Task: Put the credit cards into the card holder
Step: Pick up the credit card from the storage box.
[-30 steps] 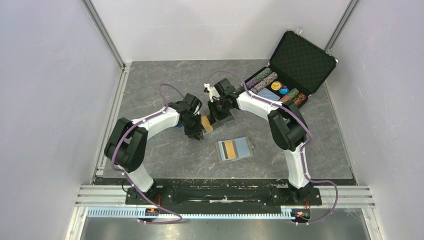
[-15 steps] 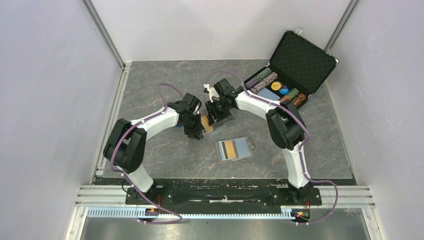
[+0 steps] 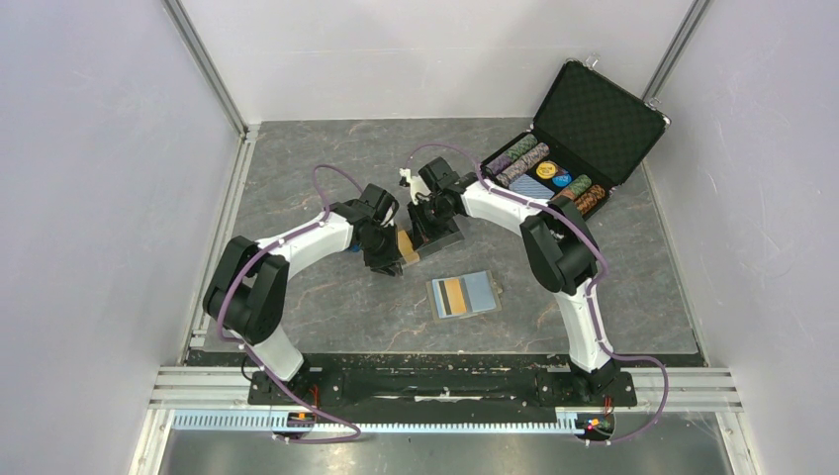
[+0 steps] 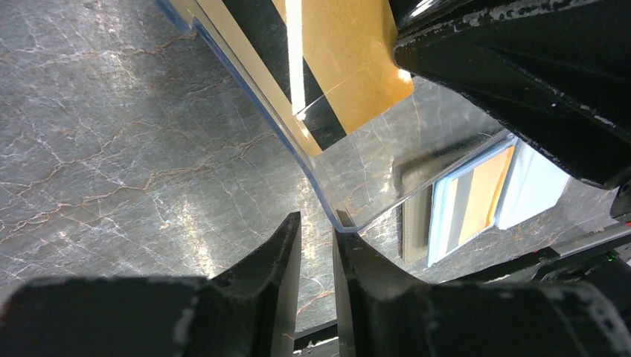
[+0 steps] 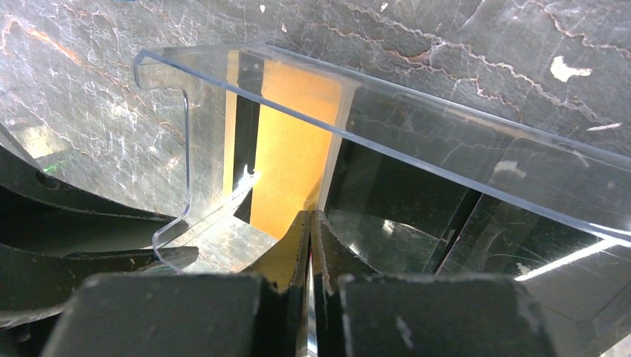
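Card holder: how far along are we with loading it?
A first card already lies in the open card holder. The left gripper pinches the clear tray; the right gripper is closed next to another orange card. It and the black cards remain.

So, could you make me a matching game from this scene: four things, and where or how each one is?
1. clear plastic rectangular tray
2. orange-tan plastic card
3. grey fold-over card holder
4. black poker-chip briefcase

a. far right corner, lid raised
b. mid-table, see-through
c. lying open, nearest the arm bases
d. inside the tray

Pairs: 1-b, 2-d, 3-c, 4-a
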